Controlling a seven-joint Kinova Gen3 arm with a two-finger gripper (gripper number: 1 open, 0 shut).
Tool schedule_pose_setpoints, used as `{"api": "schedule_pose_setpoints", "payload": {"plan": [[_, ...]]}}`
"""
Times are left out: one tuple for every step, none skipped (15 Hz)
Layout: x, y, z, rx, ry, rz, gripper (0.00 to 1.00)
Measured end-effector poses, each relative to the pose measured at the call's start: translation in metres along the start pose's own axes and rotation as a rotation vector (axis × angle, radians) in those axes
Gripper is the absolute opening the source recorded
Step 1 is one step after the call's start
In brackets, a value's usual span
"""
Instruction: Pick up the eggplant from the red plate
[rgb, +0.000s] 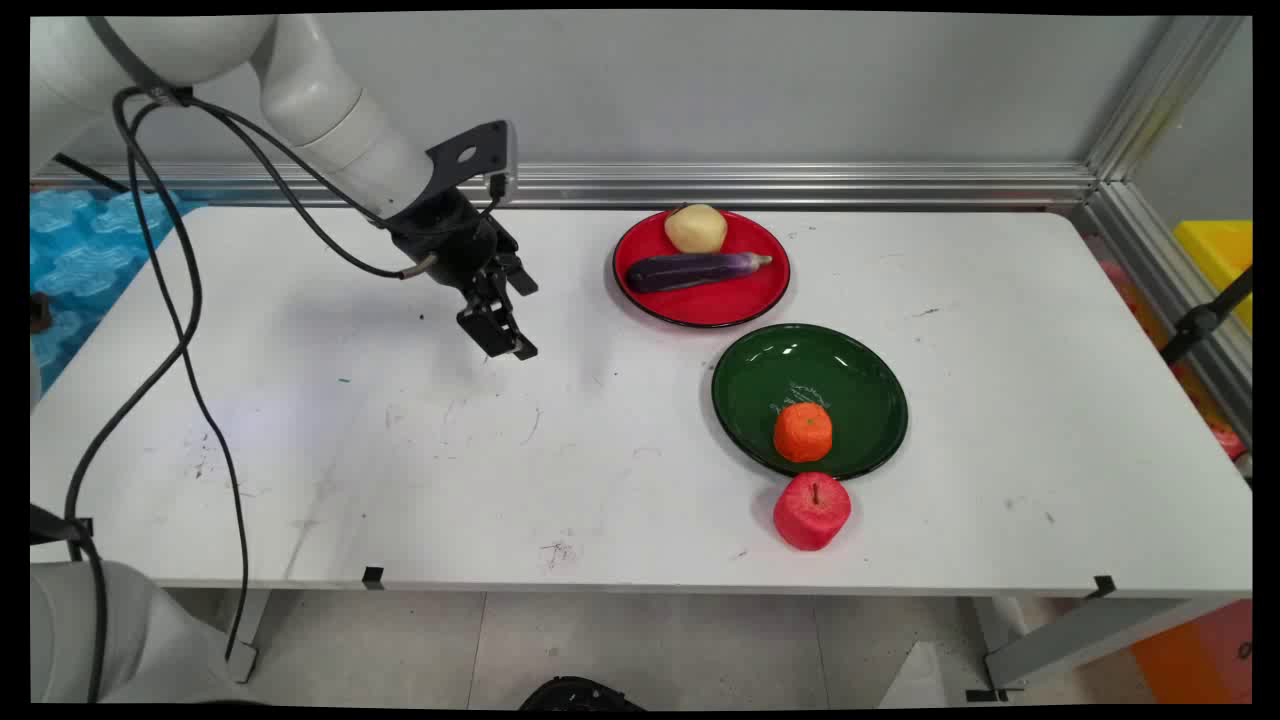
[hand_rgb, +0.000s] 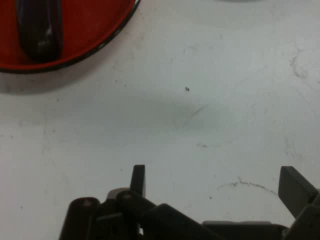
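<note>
Main view shows your gripper (rgb: 500, 325) left of centre, fingers spread wide and holding nothing, above bare table (rgb: 400, 450). Right of it sits the red plate (rgb: 700, 305) with potato (rgb: 696, 228) and eggplant (rgb: 695, 270); lower right, the green plate (rgb: 850, 370) holds an orange (rgb: 802, 432), with an apple (rgb: 811, 511) just below.

The gripper (rgb: 505, 335) hangs over a bare part of the desk (rgb: 400, 450), with its fingers spread wide and only scuffed surface between them. The left half and the near edge of the desk lie free. To the right stand the obstacles: a red plate (rgb: 745, 300) with an eggplant (rgb: 695, 271) and a potato (rgb: 696, 228), a green plate (rgb: 850, 375) holding an orange (rgb: 802, 432), and an apple (rgb: 811, 511) just beside its near rim. A narrow strip of desk separates the two plates.
</note>
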Motion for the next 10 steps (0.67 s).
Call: {"api": "schedule_pose_setpoints", "payload": {"plan": [[0.0014,-0.0003,-0.0001,0.003,0.003,0.002,1.00],[0.0024,-0.0005,-0.0002,0.005,0.005,0.004,1.00],[0.0030,-0.0006,-0.0003,0.006,0.006,0.005,1.00],[0.0039,-0.0007,-0.0005,0.008,0.008,0.006,1.00],[0.0048,-0.0006,-0.0007,0.009,0.010,0.008,1.00],[0.0058,-0.0004,-0.0008,0.009,0.012,0.010,1.00],[0.0067,-0.0001,-0.0008,0.010,0.014,0.011,1.00],[0.0077,0.0003,-0.0007,0.009,0.016,0.012,1.00],[0.0087,0.0007,-0.0004,0.009,0.018,0.014,1.00],[0.0096,0.0010,-0.0001,0.009,0.020,0.015,1.00]]}}
